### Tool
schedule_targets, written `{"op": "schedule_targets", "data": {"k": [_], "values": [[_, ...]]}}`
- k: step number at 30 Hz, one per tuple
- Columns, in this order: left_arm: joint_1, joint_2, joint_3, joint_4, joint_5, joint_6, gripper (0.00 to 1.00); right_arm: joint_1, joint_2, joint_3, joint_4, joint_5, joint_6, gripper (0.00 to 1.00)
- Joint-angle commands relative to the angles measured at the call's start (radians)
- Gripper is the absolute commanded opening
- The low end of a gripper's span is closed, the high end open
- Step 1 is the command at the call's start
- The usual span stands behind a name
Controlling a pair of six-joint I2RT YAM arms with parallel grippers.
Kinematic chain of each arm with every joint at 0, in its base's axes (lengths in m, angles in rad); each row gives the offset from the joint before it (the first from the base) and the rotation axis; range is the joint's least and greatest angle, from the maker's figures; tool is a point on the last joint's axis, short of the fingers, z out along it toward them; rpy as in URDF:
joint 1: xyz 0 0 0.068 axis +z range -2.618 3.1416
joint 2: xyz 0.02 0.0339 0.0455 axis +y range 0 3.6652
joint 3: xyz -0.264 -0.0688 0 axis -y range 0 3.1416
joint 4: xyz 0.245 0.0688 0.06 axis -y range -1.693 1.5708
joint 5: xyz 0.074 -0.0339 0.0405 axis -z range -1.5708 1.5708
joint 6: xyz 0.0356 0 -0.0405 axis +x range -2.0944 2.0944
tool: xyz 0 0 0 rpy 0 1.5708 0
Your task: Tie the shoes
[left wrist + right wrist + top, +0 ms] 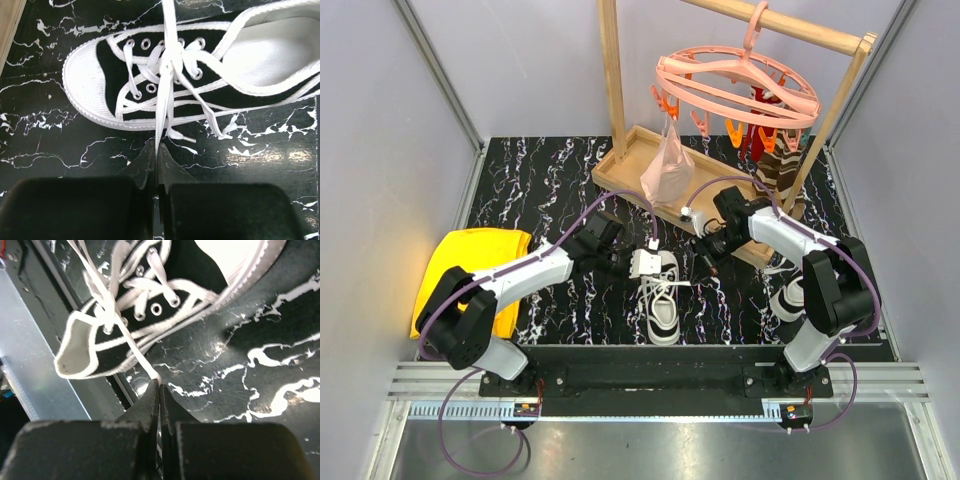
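White lace (162,115) runs taut from the crossing over the eyelets of the shoe (102,60) down to the left gripper (156,152), whose black fingers are pressed together with the flat woven strip pinched between their tips. The right gripper (159,387) is likewise closed, its tips clamping the other strand (137,355), which rises from the table to the eyelet rows. In the wrist views the shoe has a black canvas upper edged in white piping, a white ribbed rubber toe cap and sole band, round metal eyelets and a pale fabric lining. A loose lace tip lies on the table just beside the sole. From above, the shoe stands at the middle of the table (550,170), between the two grippers, the left gripper touching its left side and the right gripper off to its right. The second shoe (788,297) stands at the right edge, partly hidden behind the right arm. The table surface is glossy black with white marble-like veining. At the far side stands a wooden rack (612,90) carrying a pink ring-shaped plastic hanger (735,85) with clips, a translucent bag (667,165) and striped socks (778,165). A folded yellow cloth (470,262) lies at the left edge.
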State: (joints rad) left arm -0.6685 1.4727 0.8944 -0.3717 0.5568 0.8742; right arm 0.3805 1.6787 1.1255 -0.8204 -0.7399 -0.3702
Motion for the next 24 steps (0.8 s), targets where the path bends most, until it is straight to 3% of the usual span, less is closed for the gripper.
{"op": "schedule_targets", "data": {"k": [1,24], "values": [[0.015,0.006,0.001,-0.004,-0.078,-0.007,0.00,-0.020,-0.014,-0.007,-0.072,0.112,-0.081,0.00],[0.079,0.014,-0.043,-0.069,-0.113,0.089,0.00,-0.074,-0.013,-0.052,-0.083,0.160,-0.159,0.00]]}}
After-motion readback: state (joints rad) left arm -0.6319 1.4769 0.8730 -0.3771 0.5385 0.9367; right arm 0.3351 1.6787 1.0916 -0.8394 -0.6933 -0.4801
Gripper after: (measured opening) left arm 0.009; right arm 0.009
